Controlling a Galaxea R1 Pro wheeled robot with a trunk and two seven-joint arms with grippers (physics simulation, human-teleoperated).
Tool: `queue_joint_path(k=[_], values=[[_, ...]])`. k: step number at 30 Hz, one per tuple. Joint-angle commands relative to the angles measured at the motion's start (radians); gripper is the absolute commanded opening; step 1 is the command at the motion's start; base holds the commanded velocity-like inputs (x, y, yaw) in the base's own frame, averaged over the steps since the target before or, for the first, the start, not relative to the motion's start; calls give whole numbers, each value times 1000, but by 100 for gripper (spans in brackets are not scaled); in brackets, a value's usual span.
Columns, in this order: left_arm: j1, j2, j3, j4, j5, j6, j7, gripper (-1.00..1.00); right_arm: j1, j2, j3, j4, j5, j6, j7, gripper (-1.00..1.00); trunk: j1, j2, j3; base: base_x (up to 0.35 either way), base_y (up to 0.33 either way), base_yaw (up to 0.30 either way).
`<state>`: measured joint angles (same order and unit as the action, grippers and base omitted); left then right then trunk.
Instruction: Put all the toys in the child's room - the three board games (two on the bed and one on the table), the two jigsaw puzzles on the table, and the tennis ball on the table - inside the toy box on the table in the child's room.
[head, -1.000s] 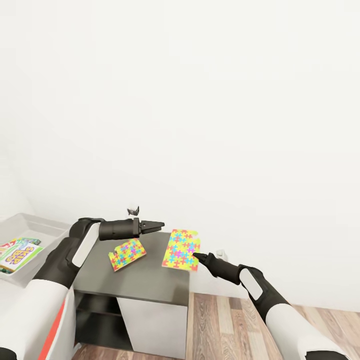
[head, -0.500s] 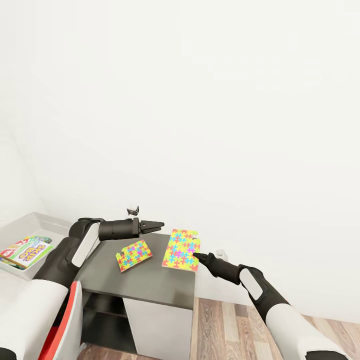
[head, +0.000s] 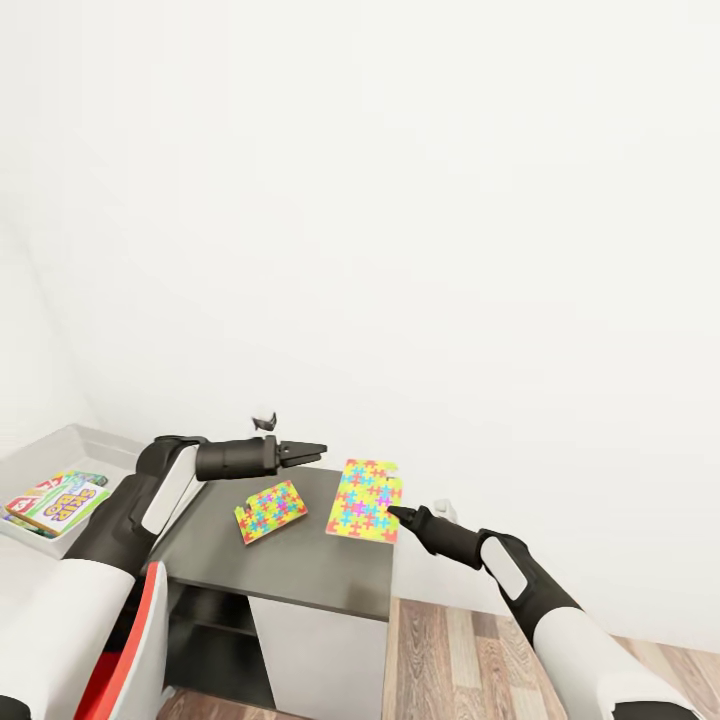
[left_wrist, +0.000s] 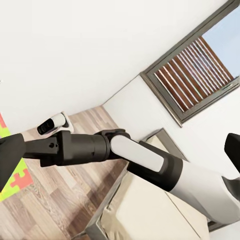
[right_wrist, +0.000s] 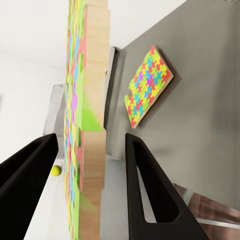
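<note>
At lower centre, we are holding the larger jagged multicoloured puzzle panel (head: 364, 499) with our right pincer (head: 393, 513) by its edge, lifted off the cabinet.

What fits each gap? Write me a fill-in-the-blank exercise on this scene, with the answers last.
1. The dark cabinet top bears ___ jigsaw puzzle.
2. The right gripper holds the edge of the ___ puzzle.
3. The board game lies inside the ___.
Missing words: one; larger; toy box.
</note>
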<state>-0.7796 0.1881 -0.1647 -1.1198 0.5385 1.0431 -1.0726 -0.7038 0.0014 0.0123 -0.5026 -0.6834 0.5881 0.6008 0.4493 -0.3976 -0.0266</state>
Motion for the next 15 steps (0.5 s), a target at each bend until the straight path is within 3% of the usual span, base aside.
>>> queue_joint_path(k=[1, 6, 15], values=[[-1, 1, -2, 0, 1, 4, -4, 100, -1, -1, 1, 0, -8, 6, -2, -100, 1, -2, -2, 0, 0, 0], [0, 3, 0, 0, -2, 4, -46, 100, -2, -2, 2, 0, -8, 13, -2, -100, 1, -2, -2, 0, 0, 0], [0, 4, 0, 3, -3, 4, -63, 100, 0, -1, 2, -1, -8, 6, -1, -100, 1, -2, -2, 0, 0, 0]])
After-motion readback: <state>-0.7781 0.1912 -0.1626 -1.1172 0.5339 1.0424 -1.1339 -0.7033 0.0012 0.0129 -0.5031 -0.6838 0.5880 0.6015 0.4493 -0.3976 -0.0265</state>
